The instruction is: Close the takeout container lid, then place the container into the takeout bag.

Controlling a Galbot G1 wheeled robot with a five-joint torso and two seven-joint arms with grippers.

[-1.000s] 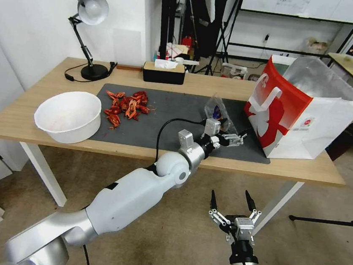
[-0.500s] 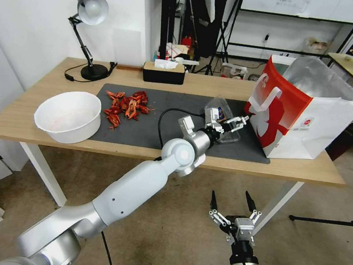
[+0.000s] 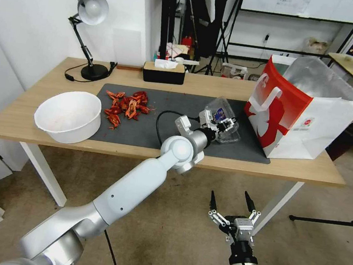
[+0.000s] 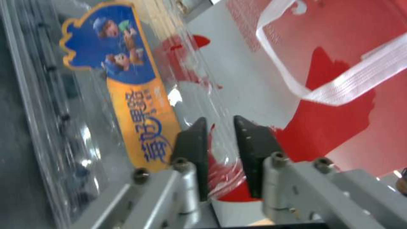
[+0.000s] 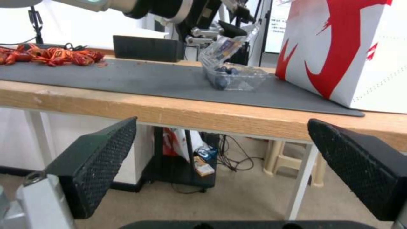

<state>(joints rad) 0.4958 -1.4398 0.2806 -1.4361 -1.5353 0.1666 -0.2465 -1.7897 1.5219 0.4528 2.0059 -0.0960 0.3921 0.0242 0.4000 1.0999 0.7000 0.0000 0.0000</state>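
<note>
The left gripper [image 3: 227, 124] reaches across the dark mat [image 3: 160, 126] on the wooden table [image 3: 16, 118] and pinches the free edge of the lid [image 3: 221, 112] between its two black fingers [image 4: 193, 149], which are drawn close together with only the thin clear plastic between them. The lid is tilted, partly raised over the box [image 3: 229, 134], with its blue and orange label facing up toward the gripper. The box sits on the mat near the right end, just beside the bag [image 3: 311, 109], and the right wrist view shows dark berries inside it [image 5: 233, 76] under the slanted lid [image 5: 224, 47].

The bag stands upright on the right part of the table, its mouth open and the silver lining showing, the red side with a white strap handle [image 4: 339, 86] turned toward the box.

The right gripper [image 3: 233, 205] hangs low in front of the table, below its near edge and well apart from the box, fingers [image 5: 97, 162] spread wide with nothing between them.

On the left part of the table stand a white bowl [image 3: 69, 115] and, farther back, a desk lamp [image 3: 88, 33]; red crayfish [image 3: 126, 105] lie on the mat's far left part
</note>
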